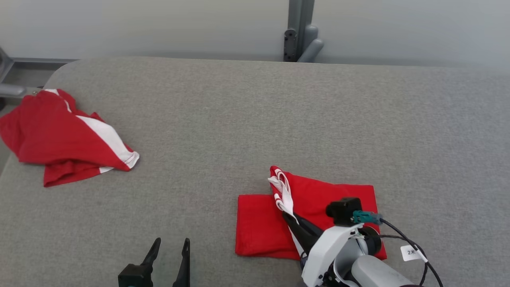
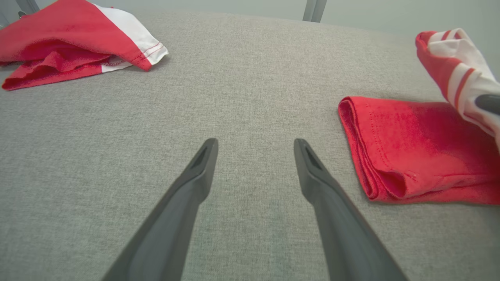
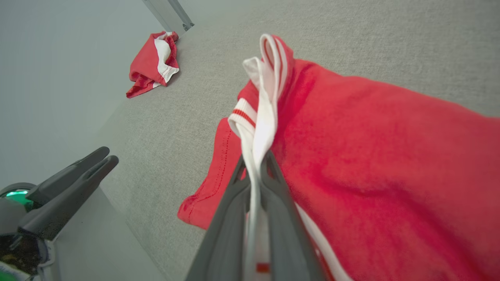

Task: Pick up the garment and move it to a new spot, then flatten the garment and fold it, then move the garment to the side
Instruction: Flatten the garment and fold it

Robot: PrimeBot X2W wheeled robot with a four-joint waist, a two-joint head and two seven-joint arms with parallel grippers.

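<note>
Garment (image 1: 261, 227) near front edge, tabletop (image 1: 255, 119) beyond

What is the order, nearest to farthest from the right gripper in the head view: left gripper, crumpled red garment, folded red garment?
1. The folded red garment, pinched by the right gripper at its white-striped edge.
2. The left gripper, open, at the lower left.
3. The crumpled red garment, at the table's far left.
</note>
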